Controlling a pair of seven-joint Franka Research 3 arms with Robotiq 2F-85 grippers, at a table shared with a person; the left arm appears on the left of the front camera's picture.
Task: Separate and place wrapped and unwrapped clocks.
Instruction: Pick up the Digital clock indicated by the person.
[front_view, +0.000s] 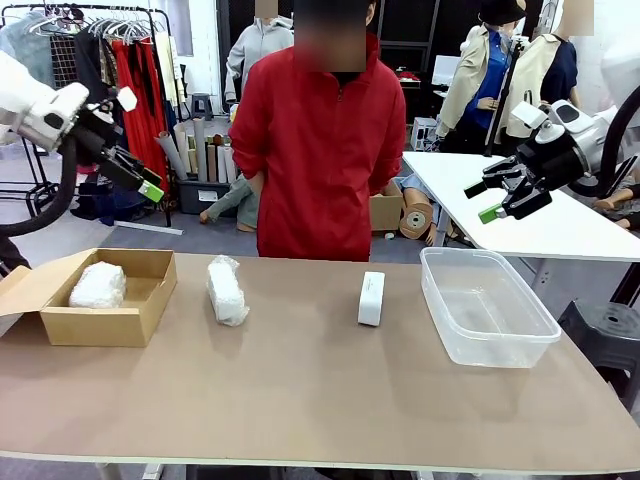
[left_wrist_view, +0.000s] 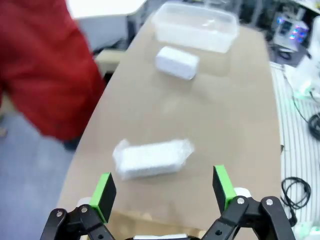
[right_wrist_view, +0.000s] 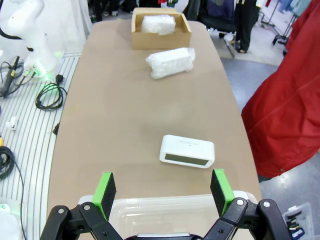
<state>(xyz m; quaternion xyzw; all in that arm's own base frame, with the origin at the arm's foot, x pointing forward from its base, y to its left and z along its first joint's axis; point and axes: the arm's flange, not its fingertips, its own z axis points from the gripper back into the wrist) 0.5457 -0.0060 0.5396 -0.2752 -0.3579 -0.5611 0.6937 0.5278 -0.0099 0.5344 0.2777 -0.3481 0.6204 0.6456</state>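
One wrapped clock (front_view: 97, 285) already lies inside the open cardboard box (front_view: 95, 327) at the left end of the table (front_view: 300, 400), while the second wrapped clock (front_view: 227, 291) rests on the bare tabletop just right of that box. The unwrapped clock (front_view: 371, 298) sits farther right, near the middle, just left of the clear plastic tub (front_view: 500, 345), which looks empty. So one bundle and the bare clock probably remain to be sorted. The left gripper (left_wrist_view: 163, 189) hangs in the air above the left side, looking down on the loose bundle, its jaws spread fully with nothing between them. The right gripper (right_wrist_view: 163, 190) is raised over the tub end, equally wide and empty. A person in a red jacket (front_view: 320, 150) stands at the far edge, hands out of sight. The crinkly film is the likely trouble: pads closing on loose wrap rather than the body inside could let the bundle sag or slip free over the box wall. The smooth bare clock might skid or tip if it is pinched off-centre.
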